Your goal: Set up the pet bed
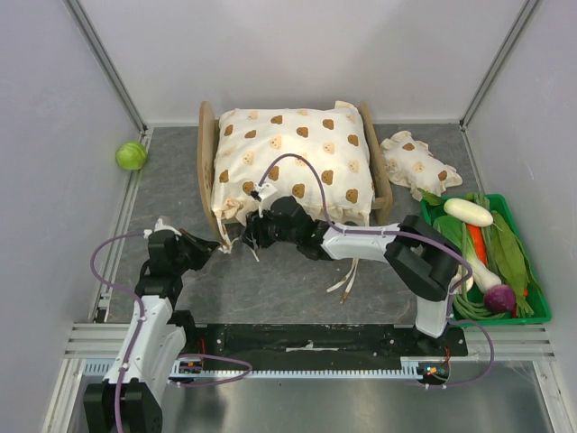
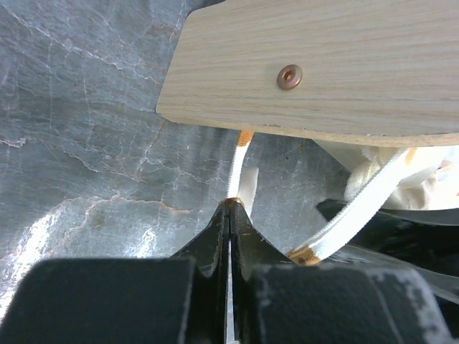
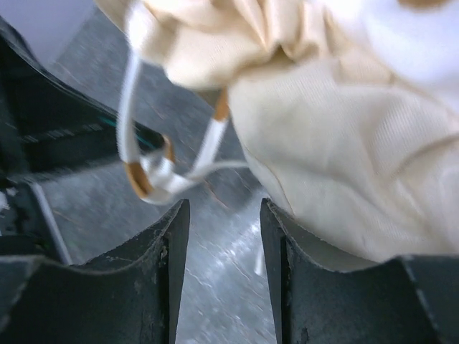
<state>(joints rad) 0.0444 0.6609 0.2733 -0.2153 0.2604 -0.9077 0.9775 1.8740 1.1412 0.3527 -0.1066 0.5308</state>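
Observation:
The pet bed (image 1: 206, 167) lies at the back middle, its light-wood headboard on the left. A cream bear-print cushion (image 1: 293, 162) covers its base. My left gripper (image 1: 223, 245) sits at the bed's near left corner. In the left wrist view this gripper (image 2: 231, 206) is shut on a white cushion tie (image 2: 236, 168) with a tan tip, just below a wooden bed panel (image 2: 323, 72). My right gripper (image 1: 255, 227) is at the cushion's near left corner. In the right wrist view it (image 3: 222, 208) stands open, nothing between its fingers, with looped ties (image 3: 154, 172) and cushion fabric (image 3: 344, 143) just ahead.
A small frilled bear-print pillow (image 1: 415, 164) lies right of the bed. A green tray (image 1: 532, 316) of vegetables stands at the right. A green ball (image 1: 131, 155) rests by the left wall. More white ties (image 1: 347, 280) trail from the cushion's near right corner.

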